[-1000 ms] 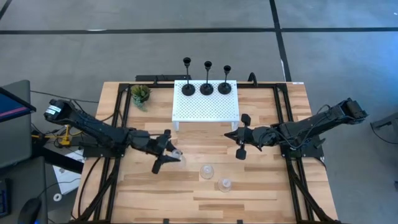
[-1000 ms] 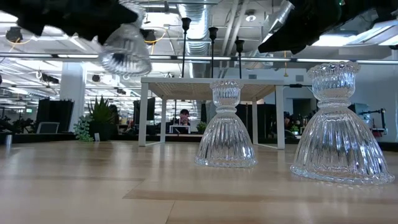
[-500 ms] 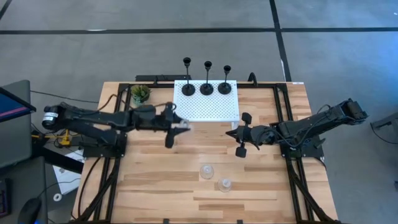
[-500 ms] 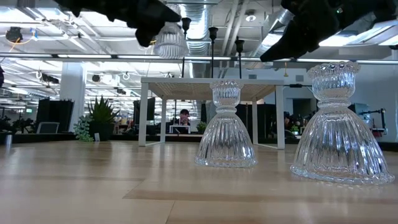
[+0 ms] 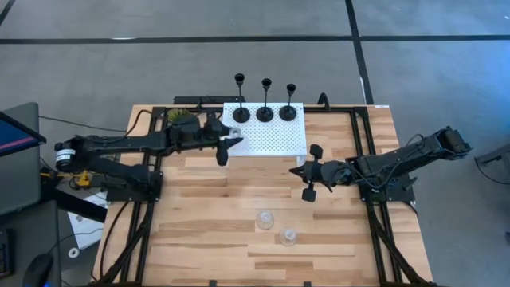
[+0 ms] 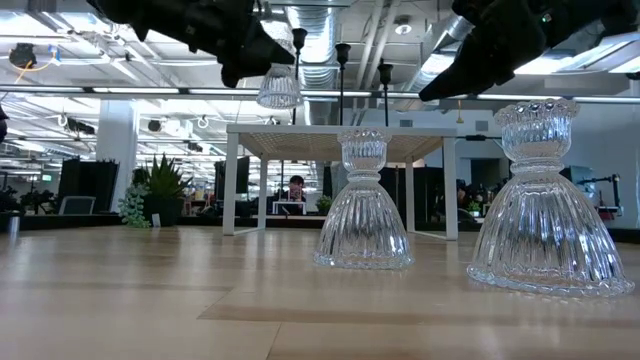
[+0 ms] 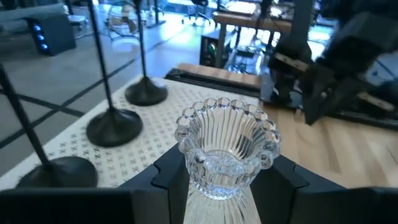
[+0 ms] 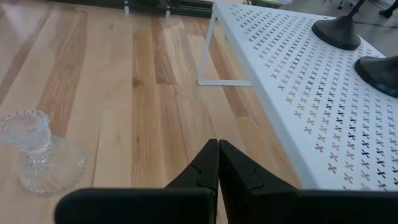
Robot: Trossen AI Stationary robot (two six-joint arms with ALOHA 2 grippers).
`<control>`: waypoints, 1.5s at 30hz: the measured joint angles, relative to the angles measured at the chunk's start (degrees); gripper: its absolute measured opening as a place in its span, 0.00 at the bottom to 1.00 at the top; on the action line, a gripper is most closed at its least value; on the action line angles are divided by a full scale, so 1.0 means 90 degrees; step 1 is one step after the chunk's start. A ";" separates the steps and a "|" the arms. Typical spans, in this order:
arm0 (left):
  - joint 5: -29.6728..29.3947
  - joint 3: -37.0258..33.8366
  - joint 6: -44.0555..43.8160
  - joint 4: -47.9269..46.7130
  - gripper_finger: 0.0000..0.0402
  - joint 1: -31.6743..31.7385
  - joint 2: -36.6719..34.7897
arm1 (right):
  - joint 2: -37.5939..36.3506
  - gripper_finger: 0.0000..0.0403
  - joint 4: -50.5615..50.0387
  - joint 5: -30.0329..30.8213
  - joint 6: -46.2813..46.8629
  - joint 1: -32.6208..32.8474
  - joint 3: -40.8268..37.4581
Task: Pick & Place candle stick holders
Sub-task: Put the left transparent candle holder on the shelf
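My left gripper (image 5: 229,137) is shut on a clear glass candle stick holder (image 7: 225,140), held above the left part of the white perforated rack (image 5: 275,142); both also show in the low view (image 6: 279,90). Three black holders (image 5: 264,112) stand by their disc bases along the rack's far edge. Two more glass holders (image 5: 264,219) (image 5: 288,236) stand upright on the table near the front, large in the low view (image 6: 363,215) (image 6: 541,220). My right gripper (image 5: 293,170) is shut and empty, right of the rack's near right corner. My left gripper pinches the glass holder between its two fingers on the narrow part just below the beaded cup (image 7: 196,186). The fingers reach in from the table's left. The cup end (image 7: 227,124) points up. The holder is lifted clear above the rack.
A small green potted plant (image 5: 179,118) stands at the far left, beside the rack and under my left arm. The rack stands on thin white legs (image 6: 230,185). Bare wood lies between the rack and the two standing glass holders.
My left gripper has carried the glass holder from above the table's middle left toward the far edge and a little to the right, until it is over the rack's left part. It has stayed shut on the holder, which stays clear of the table.
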 joint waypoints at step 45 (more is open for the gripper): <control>-0.0381 0.0194 -0.0069 0.0115 0.38 0.0370 0.0996 | -0.0005 0.00 0.0015 -0.0010 -0.0107 0.0015 0.0000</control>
